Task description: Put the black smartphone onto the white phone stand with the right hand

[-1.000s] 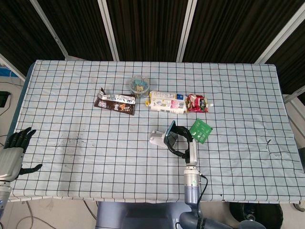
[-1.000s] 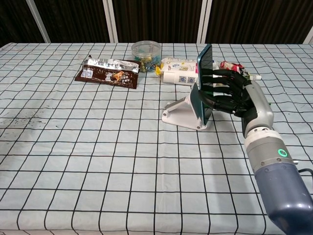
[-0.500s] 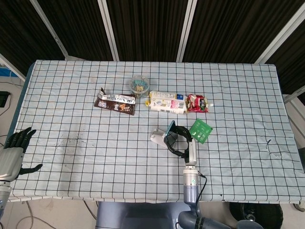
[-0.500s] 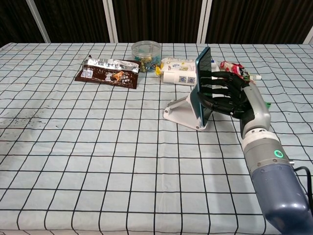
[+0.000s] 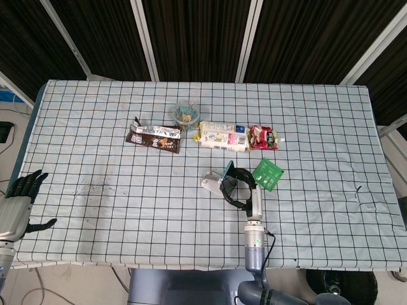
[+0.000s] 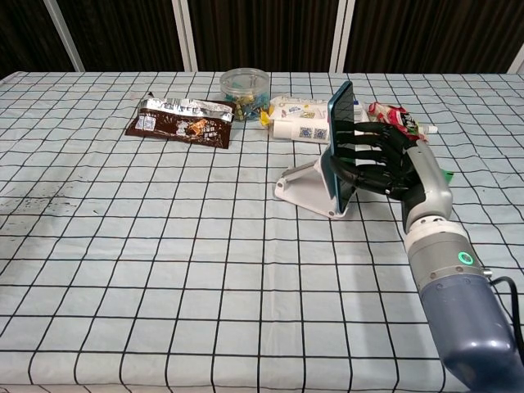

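A: Item one, chest view: black smartphone [image 6: 341, 146] on edge, nearly upright, against white phone stand [image 6: 309, 188]; right robot hand [image 6: 379, 160] to the right of it, fingers [image 6: 358, 152] closed across its right face, gripping.

B: Head view only: left robot hand [image 5: 17, 204] at near left bench [image 5: 95, 210] edge, fingers apart, holding nothing. Green packet [image 5: 268, 173] just right of stand, mostly hidden in chest view.

A: Containers: clear round tub [image 6: 245, 84], small mixed pieces inside, not identifiable.

B: Far row: brown wrapper [image 6: 180, 119], white tube [image 6: 298, 123], red pouch [image 6: 390, 115]. Open cloth left and near of stand.
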You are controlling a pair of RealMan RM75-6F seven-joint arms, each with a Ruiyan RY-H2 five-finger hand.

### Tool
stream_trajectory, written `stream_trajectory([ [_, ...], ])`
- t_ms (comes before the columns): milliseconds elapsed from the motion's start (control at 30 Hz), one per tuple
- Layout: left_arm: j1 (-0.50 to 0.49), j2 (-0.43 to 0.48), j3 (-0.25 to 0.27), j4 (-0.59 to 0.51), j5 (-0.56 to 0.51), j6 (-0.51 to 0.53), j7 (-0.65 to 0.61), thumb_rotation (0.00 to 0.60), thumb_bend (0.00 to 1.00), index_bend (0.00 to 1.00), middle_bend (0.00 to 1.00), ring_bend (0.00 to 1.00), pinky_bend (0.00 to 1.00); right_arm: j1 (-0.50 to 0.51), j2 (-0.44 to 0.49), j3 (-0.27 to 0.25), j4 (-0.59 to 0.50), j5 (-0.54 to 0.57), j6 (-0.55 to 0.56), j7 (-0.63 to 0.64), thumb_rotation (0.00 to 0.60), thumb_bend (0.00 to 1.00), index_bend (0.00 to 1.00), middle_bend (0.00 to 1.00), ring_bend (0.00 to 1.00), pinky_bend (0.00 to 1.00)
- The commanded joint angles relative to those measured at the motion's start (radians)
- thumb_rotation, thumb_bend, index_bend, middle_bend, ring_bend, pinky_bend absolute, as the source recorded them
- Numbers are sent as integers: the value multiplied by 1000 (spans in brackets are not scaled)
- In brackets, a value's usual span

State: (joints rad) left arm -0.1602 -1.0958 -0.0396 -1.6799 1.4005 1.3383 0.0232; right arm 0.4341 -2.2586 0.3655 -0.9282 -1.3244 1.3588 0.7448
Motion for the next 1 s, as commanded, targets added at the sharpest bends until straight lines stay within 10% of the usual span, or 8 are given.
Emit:
stream_trajectory([
  [33, 0, 0, 0, 0, -1, -1, 0, 600, 0, 0, 0, 0, 0, 0, 0, -1, 0, -2, 1, 0, 600, 466, 705, 657, 399, 279],
  [800, 0, 1, 1, -3, -2, -1, 2, 600, 0, 0, 0, 0, 0, 2, 23, -17, -34, 5, -46, -53, 600, 290, 460, 400, 149, 199],
  [1000, 0, 1, 1, -3, -3, -1, 1, 600, 0, 0, 0, 0, 0, 6, 28, -25, -37, 1, -58, -71, 600, 155, 228, 196, 71, 172],
])
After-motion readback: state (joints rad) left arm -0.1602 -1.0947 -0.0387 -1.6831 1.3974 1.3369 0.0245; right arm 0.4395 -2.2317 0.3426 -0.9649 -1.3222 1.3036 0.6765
